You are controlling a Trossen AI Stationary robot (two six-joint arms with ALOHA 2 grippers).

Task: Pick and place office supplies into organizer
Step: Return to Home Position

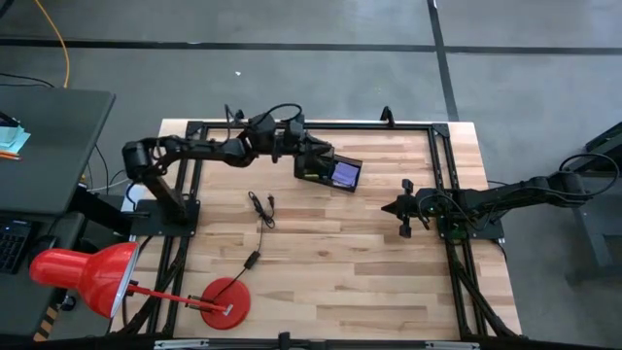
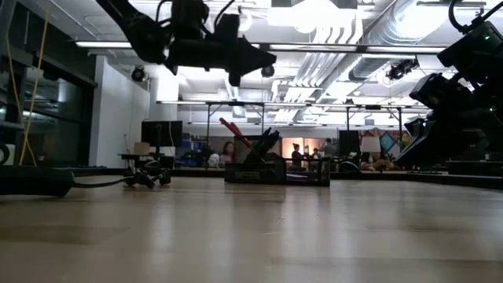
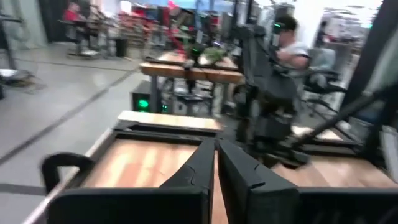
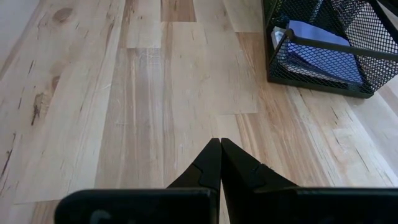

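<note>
The black mesh organizer (image 1: 356,163) stands on the table's far middle. A purple sticky-note pad (image 1: 345,175) lies in its lower tray, also seen as the pad (image 4: 323,46) in the right wrist view. In the low view, red-handled scissors (image 2: 233,130) and dark pens (image 2: 267,140) stick up from the organizer's cup section (image 2: 255,169). My left gripper (image 1: 319,160) hovers shut above the cup section, well clear of it (image 2: 263,56); its fingers are closed in its wrist view (image 3: 216,149). My right gripper (image 1: 387,206) is shut (image 4: 219,144), low over bare wood, to the organizer's near right.
A thin black cable (image 1: 260,209) lies on the table's left middle. A red lamp base (image 1: 225,301) sits at the near edge, its shade (image 1: 83,277) off the near left corner. A black metal frame (image 1: 389,124) borders the table. Bare wood spans the centre and near right.
</note>
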